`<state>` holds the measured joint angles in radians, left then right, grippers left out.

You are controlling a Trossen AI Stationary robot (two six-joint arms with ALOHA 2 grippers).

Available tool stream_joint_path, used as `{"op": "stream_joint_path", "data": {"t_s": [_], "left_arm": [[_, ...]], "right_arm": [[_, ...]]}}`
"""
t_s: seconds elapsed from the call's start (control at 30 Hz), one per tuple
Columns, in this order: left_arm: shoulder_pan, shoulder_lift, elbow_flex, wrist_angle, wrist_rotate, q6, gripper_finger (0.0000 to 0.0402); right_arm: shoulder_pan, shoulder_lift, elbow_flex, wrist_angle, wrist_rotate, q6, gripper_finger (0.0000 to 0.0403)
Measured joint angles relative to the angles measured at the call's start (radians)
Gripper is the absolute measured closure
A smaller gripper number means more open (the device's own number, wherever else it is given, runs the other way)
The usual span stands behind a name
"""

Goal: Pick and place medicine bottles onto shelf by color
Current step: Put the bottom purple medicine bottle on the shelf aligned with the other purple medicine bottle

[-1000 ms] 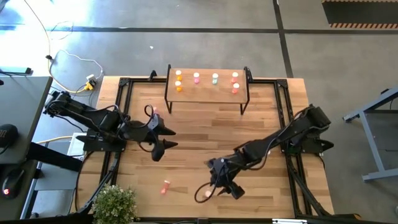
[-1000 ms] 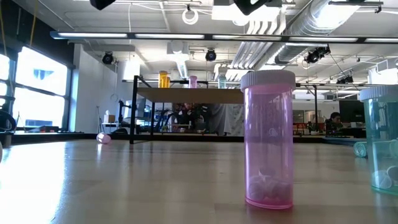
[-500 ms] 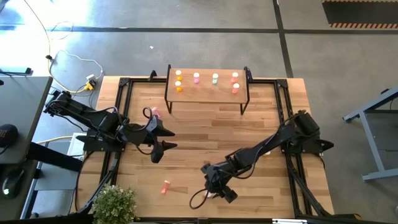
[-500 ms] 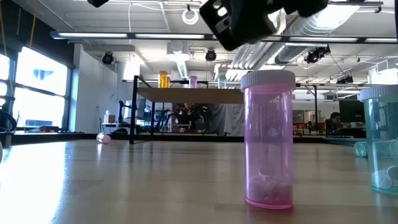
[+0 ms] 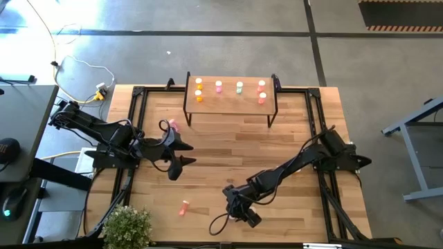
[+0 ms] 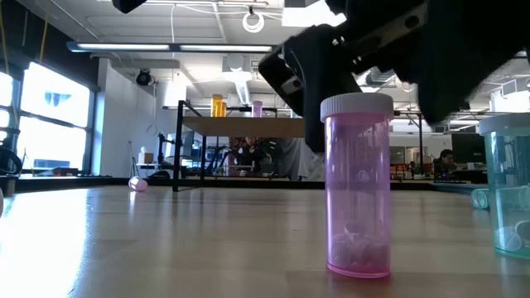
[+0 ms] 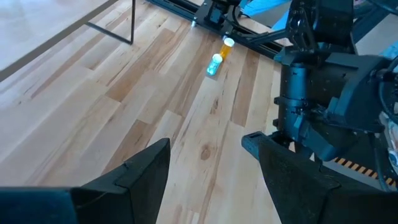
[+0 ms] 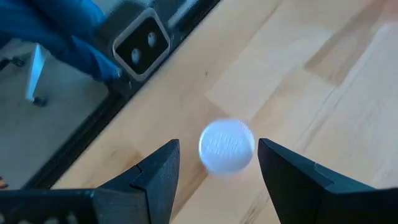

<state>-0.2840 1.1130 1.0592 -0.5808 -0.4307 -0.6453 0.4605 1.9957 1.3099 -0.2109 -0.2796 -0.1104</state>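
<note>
Six medicine bottles (image 5: 219, 86) upright on the shelf (image 5: 230, 106).

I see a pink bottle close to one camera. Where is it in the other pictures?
High view: hidden under the right pincer.
Low view: pink bottle, right of centre.
Left wrist view: not visible.
Right wrist view: only its white cap, between the fingers.
Shared landmark: right pincer.

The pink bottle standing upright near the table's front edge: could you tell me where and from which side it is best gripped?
Grip the pink bottle on its straight sides, just under the white cap, coming straight down from above. It stands upright, and the open right gripper already hangs over it, one finger on either side of the cap.
</note>
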Motion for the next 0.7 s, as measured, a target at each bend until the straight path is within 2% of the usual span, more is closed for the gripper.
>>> {"op": "stream_joint_path", "data": {"t_s": [0.27,0.7], "left_arm": [[0.0,0.0,0.0,-0.003,-0.003,-0.001,0.0165],[0.0,0.0,0.0,-0.006,-0.003,0.001,0.0165]], "right_arm": [[0.004,0.015,0.0,0.023,0.019,-0.002,0.0206],[0.005,0.015,0.0,0.032,0.019,0.008,0.0293]]}}
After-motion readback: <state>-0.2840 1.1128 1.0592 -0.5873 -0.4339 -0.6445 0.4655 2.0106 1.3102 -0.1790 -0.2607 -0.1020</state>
